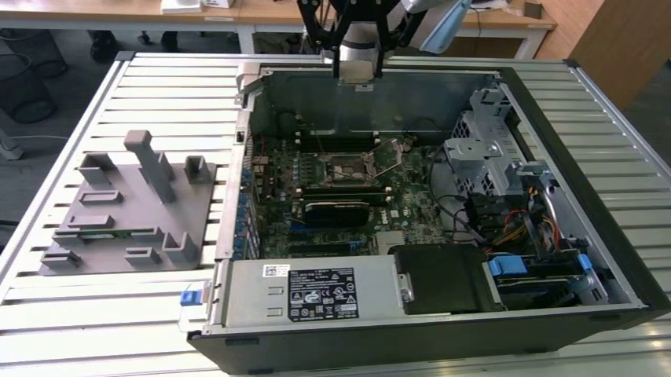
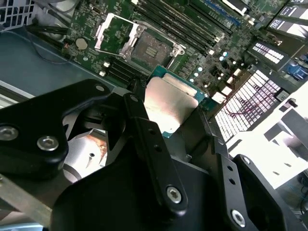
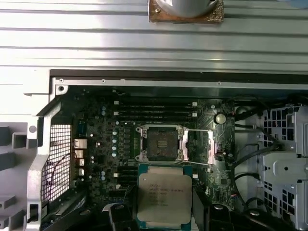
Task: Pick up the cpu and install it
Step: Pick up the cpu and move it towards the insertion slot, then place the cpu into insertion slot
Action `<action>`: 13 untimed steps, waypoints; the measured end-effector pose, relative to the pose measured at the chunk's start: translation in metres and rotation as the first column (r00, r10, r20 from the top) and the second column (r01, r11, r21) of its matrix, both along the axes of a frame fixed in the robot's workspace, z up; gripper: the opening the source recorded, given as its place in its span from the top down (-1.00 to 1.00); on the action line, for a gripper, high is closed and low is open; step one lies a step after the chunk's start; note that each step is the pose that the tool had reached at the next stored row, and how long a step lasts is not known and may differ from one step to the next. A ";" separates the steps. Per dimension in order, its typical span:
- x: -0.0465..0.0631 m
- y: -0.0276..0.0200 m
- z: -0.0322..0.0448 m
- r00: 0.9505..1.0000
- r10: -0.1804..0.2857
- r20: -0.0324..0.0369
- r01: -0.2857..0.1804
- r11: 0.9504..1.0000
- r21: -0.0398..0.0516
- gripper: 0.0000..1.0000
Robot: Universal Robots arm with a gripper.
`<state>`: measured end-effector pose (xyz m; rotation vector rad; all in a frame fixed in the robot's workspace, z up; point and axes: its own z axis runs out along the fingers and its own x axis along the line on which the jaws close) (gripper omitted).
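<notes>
Gripper (image 2: 171,114) clamped on cpu (image 3: 164,199) (silver lid showing), held above open socket (image 3: 161,143).

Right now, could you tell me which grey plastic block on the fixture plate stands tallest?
The narrow grey post near the plate's middle; it towers over the squat blocks around it.

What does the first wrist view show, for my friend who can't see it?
The gripper holds the silver cpu in its black jaws, with the open, empty socket in view beyond it on the motherboard. The motherboard lies inside an opened computer case on a slatted metal table.
</notes>
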<state>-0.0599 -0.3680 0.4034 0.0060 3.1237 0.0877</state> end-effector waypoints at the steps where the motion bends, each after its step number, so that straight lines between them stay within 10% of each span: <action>1: 0.002 0.0000 0.0000 1.000 0.000 0.000 0.000 1.000 0.000 -0.09; 13: 0.010 0.0000 -0.0008 0.999 -0.046 0.000 0.046 0.999 -0.004 -0.09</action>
